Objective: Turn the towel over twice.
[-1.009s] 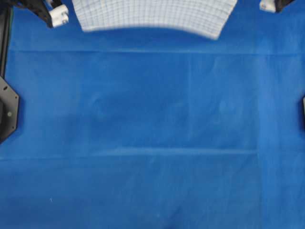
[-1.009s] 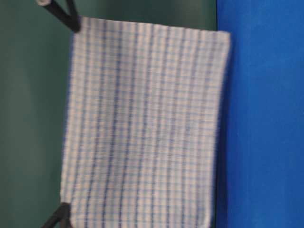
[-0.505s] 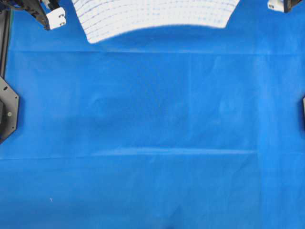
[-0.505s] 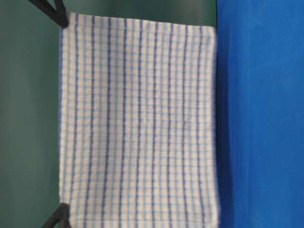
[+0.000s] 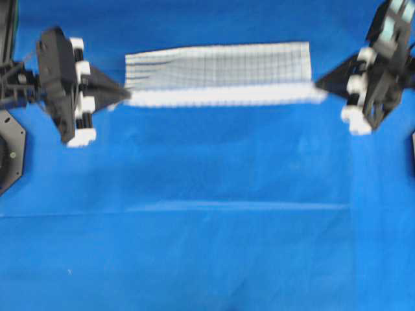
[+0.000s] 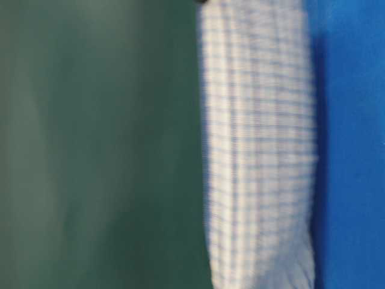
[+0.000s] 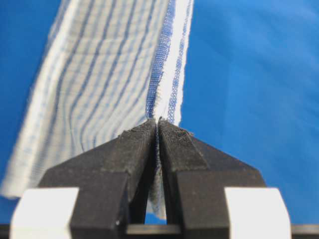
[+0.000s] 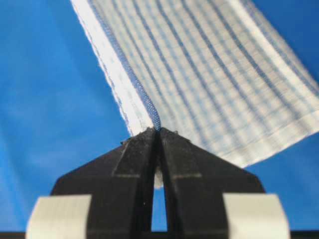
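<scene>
The towel (image 5: 220, 68), white with thin blue check stripes, hangs stretched between my two grippers above the blue table covering (image 5: 207, 227) toward its far side. My left gripper (image 5: 127, 94) is shut on the towel's left corner; its wrist view shows the hem (image 7: 167, 74) pinched between the black fingertips (image 7: 137, 139). On the right, my right gripper (image 5: 318, 84) is shut on the other corner, the towel (image 8: 214, 64) running away from its jaws. In the table-level view the towel (image 6: 258, 150) hangs blurred, close above the table top (image 6: 355, 150).
Black mounts sit at the left edge (image 5: 10, 149) and right edge (image 5: 412, 152) of the table. A dark green wall (image 6: 96, 144) stands behind the table. The blue covering has shallow fold creases.
Both grippers have swung in from the far edge toward the near side and lower, carrying the towel. The towel, spread full height before, now shows as a narrow band.
</scene>
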Controlling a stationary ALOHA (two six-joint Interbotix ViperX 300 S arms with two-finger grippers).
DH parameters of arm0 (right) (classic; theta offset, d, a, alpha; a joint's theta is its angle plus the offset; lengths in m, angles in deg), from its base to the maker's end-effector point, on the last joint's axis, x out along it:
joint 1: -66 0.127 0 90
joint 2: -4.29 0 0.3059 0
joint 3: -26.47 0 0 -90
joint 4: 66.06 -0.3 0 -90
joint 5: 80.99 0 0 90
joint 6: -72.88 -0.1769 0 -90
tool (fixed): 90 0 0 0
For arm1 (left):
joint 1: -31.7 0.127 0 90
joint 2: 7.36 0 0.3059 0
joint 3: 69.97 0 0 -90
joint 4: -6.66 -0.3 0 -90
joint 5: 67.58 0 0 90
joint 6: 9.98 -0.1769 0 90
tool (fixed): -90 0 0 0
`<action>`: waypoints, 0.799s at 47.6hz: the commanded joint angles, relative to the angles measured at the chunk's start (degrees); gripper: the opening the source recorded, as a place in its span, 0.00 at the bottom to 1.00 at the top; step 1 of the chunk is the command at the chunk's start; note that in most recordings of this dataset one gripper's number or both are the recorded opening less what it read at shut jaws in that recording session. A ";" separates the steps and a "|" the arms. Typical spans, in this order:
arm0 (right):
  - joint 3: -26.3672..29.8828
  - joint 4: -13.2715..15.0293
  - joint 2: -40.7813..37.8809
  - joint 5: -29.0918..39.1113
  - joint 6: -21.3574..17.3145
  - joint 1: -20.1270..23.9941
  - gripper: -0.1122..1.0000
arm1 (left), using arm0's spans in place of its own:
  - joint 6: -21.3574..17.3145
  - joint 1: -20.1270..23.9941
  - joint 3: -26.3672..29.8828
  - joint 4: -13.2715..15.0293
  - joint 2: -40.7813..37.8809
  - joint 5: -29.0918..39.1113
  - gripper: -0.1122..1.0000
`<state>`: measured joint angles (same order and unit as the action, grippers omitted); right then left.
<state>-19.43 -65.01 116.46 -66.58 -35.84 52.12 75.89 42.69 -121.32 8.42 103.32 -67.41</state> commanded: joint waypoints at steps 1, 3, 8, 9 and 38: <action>-2.02 -0.18 -2.11 -3.96 -3.60 4.22 0.13 | 3.16 -3.96 -0.79 0.18 -0.88 -0.26 0.12; -2.90 -0.18 -3.52 -5.36 -5.63 5.89 0.13 | 5.19 -5.27 -1.49 0.18 -1.49 -0.26 0.12; -4.22 -0.26 -7.21 -7.82 -9.93 10.28 0.13 | 10.55 -9.14 -2.90 0.18 -3.43 -0.97 0.12; -4.31 -0.18 -8.35 -8.26 -11.16 11.60 0.13 | 11.69 -10.11 -3.16 0.18 -3.87 -1.23 0.12; 0.70 -0.26 -23.82 -11.69 -22.94 29.44 0.13 | 27.16 -30.59 -1.58 0.18 -23.99 -12.39 0.12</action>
<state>-20.04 -65.09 93.08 -78.00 -58.60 80.42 103.05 12.98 -124.22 8.77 80.73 -79.45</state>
